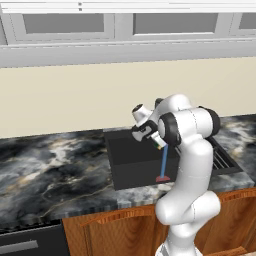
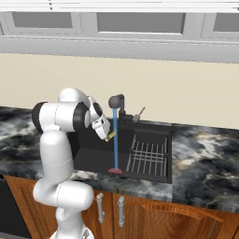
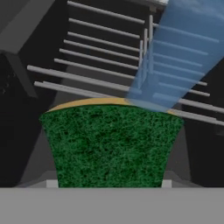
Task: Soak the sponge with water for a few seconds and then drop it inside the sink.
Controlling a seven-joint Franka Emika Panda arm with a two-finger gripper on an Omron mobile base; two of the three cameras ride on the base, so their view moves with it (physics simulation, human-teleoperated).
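The pincer [image 2: 108, 136] is clamped on the sponge [image 3: 109, 146], holding it over the sink [image 2: 88, 158] right against the water [image 2: 115, 140]. The hand view gives the close-up: green scrub face, a yellow edge on top, the blue stream meeting that edge, the wire rack [image 3: 100, 65] beyond. The right base view adds the tap [image 2: 116, 102] and the stream's reddish patch [image 2: 115, 171].

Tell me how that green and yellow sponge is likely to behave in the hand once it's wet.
The sponge looks small beside the sink, so probably light, though heavier once soaked. Its rough green face suggests it won't slip easily. The shut hand holds it by the water, and it would likely squash, not crack.
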